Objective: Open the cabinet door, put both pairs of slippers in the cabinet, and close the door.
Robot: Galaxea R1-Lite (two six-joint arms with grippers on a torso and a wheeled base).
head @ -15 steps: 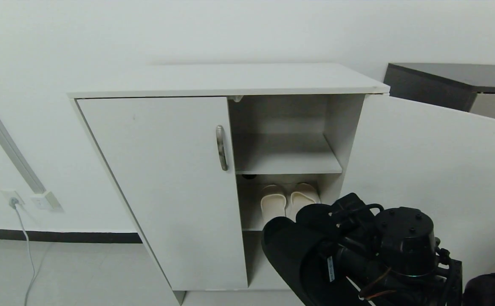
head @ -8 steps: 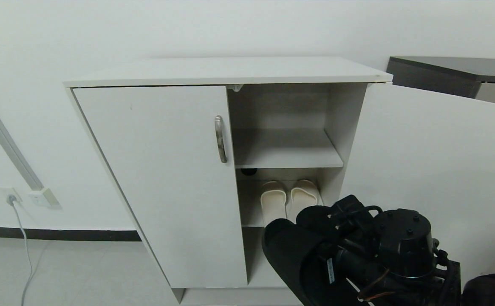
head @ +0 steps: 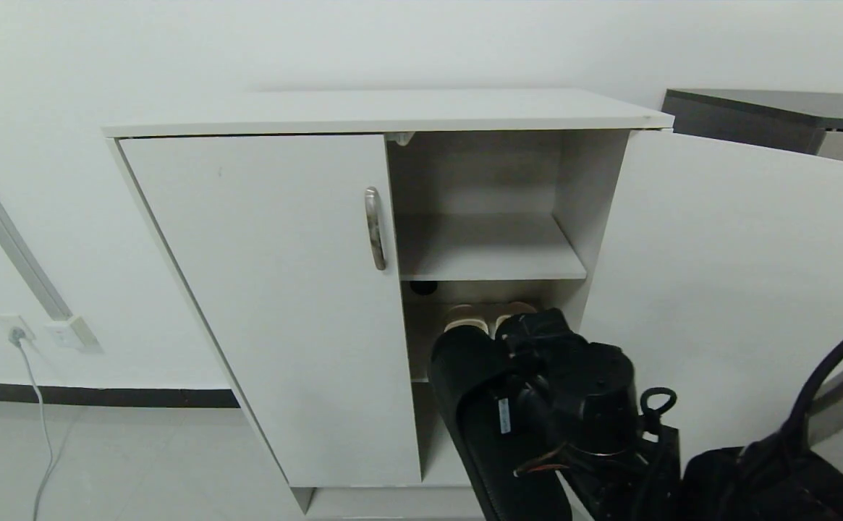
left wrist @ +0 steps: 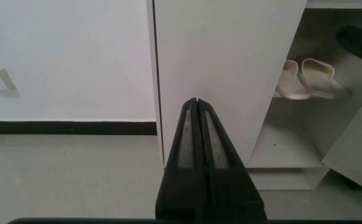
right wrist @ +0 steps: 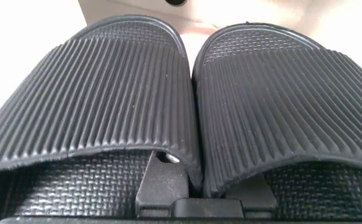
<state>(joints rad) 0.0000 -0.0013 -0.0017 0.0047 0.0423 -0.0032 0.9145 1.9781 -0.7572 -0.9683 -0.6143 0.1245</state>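
The black slippers [head: 475, 405] hang side by side in the right gripper [right wrist: 203, 190], which is clamped on their inner edges, just in front of the open right half of the cabinet [head: 378, 108]. The white slippers [left wrist: 308, 78] sit on a lower shelf inside. The right door [head: 725, 275] stands wide open, and the left door [head: 269, 304] is closed. The left gripper [left wrist: 197, 140], fingers pressed together and empty, hovers low before the left door.
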